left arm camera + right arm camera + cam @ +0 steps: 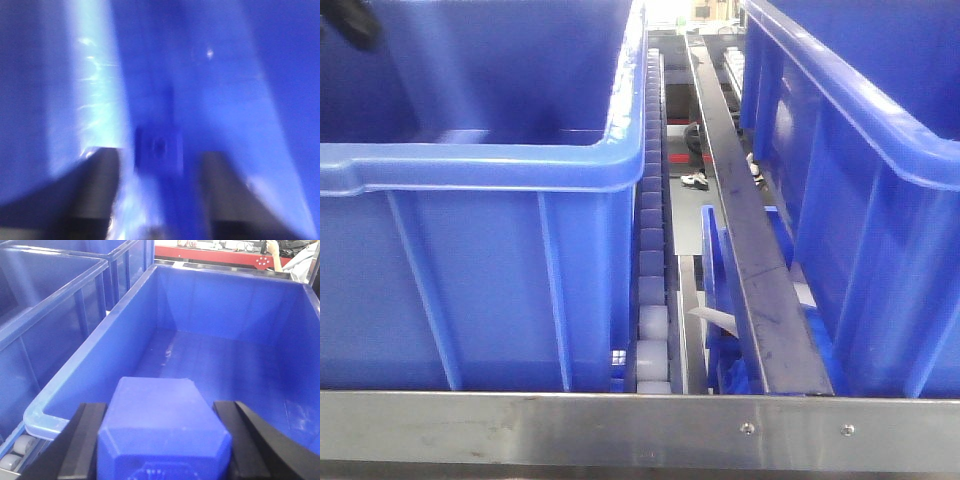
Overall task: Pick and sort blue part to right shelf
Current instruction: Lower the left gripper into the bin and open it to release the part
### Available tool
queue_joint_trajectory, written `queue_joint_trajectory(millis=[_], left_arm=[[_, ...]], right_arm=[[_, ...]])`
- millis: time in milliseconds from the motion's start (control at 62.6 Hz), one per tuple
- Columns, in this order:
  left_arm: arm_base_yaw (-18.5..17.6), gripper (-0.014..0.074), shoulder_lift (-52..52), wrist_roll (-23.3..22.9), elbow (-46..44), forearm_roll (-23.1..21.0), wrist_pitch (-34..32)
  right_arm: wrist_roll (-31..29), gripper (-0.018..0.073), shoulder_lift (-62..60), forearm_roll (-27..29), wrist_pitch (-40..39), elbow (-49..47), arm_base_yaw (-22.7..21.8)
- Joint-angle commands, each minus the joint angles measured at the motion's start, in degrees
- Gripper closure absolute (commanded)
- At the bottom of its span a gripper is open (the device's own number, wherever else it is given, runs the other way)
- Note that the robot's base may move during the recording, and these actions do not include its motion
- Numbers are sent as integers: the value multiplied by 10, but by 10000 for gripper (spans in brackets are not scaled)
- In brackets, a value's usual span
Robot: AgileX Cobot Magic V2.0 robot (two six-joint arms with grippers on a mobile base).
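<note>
Left gripper [160, 156] of mine has its fingers apart, either side of a blurred square piece [159, 145], not touching it. My right gripper [160, 407] is clamped on the blue part [162, 432], a smooth faceted block between my fingers; the bin [75, 365] lies open just ahead and below.

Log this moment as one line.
right gripper: holding blue part | ahead: blue bin | left gripper: open, view blurred

Left wrist view heavily blurred, white glare on bin wall [95, 90]; other views sharper, evenly lit.
</note>
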Motion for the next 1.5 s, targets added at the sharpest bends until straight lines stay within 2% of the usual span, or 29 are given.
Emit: queue_joint_trajectory(millis=[0, 112, 367, 527, 703, 830, 894, 1118, 1246, 1485], left_arm=[[0, 400, -73, -1, 21, -1, -41], [0, 477, -146, -1, 58, 0, -51], [0, 471, -292, -1, 125, 3, -62], [0, 471, -367, -1, 155, 9, -61], [0, 471, -432, -1, 182, 23, -52], [0, 471, -459, -1, 185, 24, -31], [0, 471, -468, -1, 185, 24, -19], [0, 471, -479, -1, 185, 24, 6], [0, 471, -479, -1, 185, 24, 4], [0, 471, -479, -1, 185, 22, 4]], right_arm=[[-3, 295, -3, -9, -47, -17, -2], [-3, 295, 7, -9, -47, -17, -2], [17, 295, 146, -9, -61, -40, -2], [46, 295, 283, -9, -59, -110, -2], [61, 295, 437, -10, -19, -225, -7], [61, 295, 526, -10, 14, -297, -37], [61, 295, 570, -10, 23, -327, -67], [37, 295, 687, -10, -1, -363, -165], [7, 295, 752, -10, -42, -362, -182], [7, 295, 869, -13, -107, -362, -185]])
